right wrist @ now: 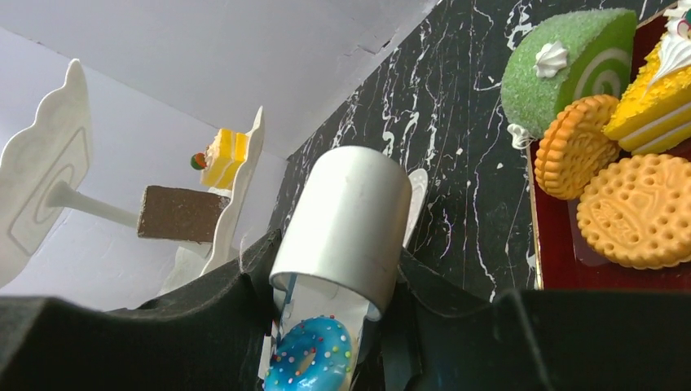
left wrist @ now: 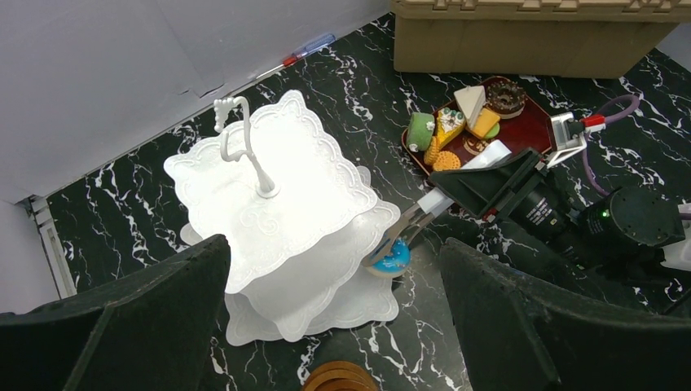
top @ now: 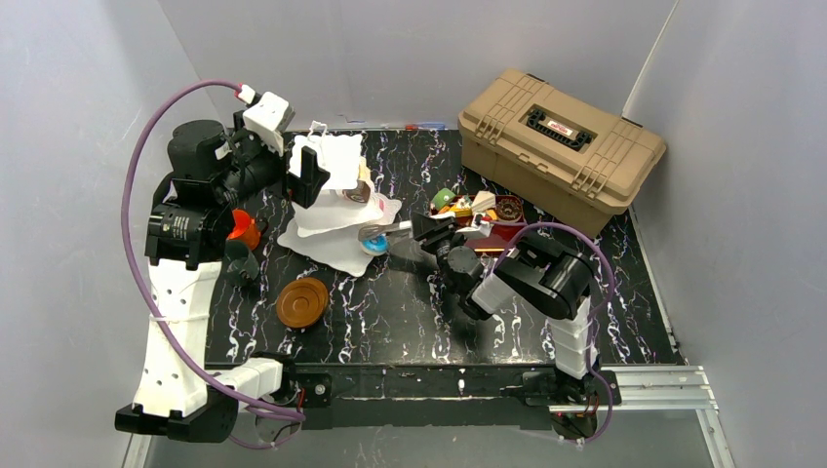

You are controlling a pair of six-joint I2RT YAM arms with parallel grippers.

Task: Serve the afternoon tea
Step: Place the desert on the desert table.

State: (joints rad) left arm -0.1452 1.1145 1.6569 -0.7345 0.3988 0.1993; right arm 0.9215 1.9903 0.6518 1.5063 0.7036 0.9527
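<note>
Now the blue donut (left wrist: 393,257) hangs centre frame in the metal tongs (left wrist: 414,220), just beside the white stand (left wrist: 269,163). Your right hand (top: 429,230) clamps the metal tongs; your left hand (top: 310,178) is apart. Ease the donut level over a plate rim, then release gently.

From above, the left gripper (top: 310,180) hides the left side of the white stand (top: 341,158), and the left arm (top: 185,229) half hides the orange cup (top: 246,232). In the left wrist view the top tier (left wrist: 314,159) covers most of the 2 below; the brown saucers (left wrist: 338,379) and tan toolbox (left wrist: 530,41) are cut off.
</note>
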